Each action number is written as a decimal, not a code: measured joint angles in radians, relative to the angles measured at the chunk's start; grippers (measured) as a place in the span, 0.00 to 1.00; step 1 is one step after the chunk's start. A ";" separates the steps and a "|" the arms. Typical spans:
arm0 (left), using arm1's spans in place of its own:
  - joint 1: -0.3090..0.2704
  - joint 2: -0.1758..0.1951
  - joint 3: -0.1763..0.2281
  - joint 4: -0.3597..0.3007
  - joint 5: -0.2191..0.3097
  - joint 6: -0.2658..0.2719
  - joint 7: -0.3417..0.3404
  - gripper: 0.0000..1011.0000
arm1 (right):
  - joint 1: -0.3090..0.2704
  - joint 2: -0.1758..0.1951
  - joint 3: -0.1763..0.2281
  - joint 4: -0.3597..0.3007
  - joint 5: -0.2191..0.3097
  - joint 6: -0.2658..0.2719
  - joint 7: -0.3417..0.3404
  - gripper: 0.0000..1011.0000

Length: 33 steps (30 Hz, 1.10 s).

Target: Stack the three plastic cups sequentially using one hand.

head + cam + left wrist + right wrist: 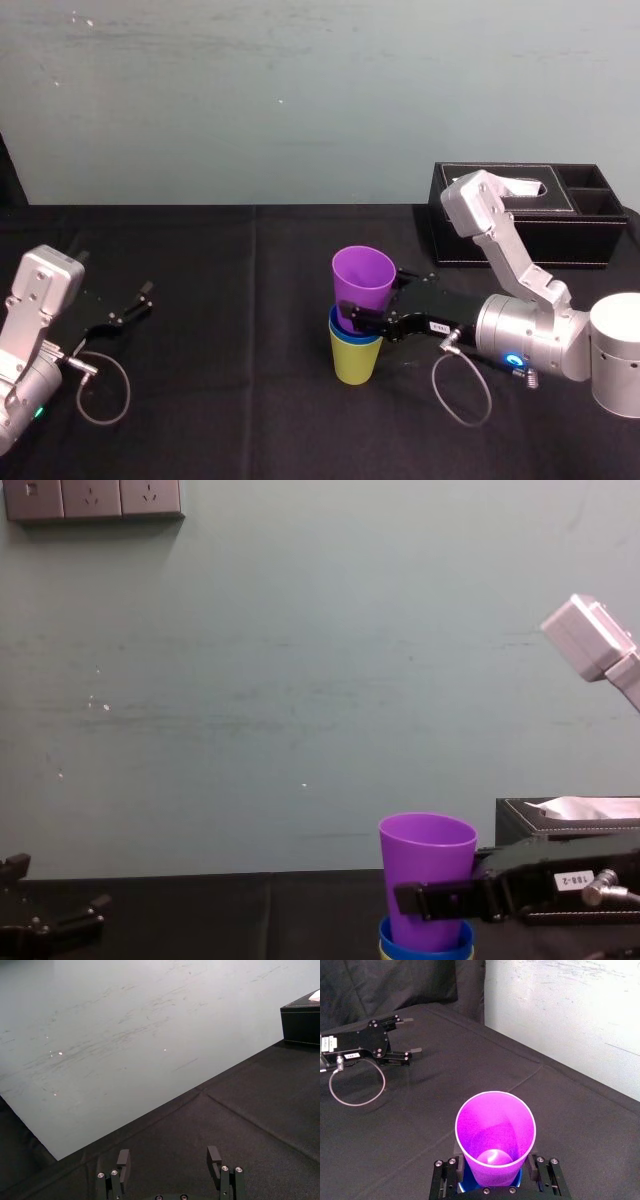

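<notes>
The three plastic cups stand nested at the table's middle: the yellow-green cup (pixel 355 362) at the bottom, the blue cup (pixel 337 323) in it with little more than its rim showing, and the purple cup (pixel 362 285) on top, leaning a little. My right gripper (pixel 368 305), the hand with the white label, reaches in from the right and is shut on the purple cup (pixel 495 1135), one finger on each side of its lower wall. From the chest, the gripper (pixel 430 898) crosses the purple cup (pixel 428 870) just above the blue rim (pixel 425 946).
A black tissue box (pixel 520 215) stands at the back right, behind my right arm. My left gripper (pixel 140 300) is held open above the black cloth at the far left, with its cable looped beside it. Bare cloth lies between it and the cups.
</notes>
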 joint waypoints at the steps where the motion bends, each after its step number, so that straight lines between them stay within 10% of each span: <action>1: 0.000 0.000 0.000 0.000 0.000 0.000 0.000 0.99 | 0.000 -0.001 -0.001 0.001 -0.002 0.000 0.000 0.70; 33: 0.000 0.000 0.000 0.000 0.000 0.000 0.000 0.99 | -0.011 -0.017 -0.004 0.017 -0.044 -0.015 -0.002 0.78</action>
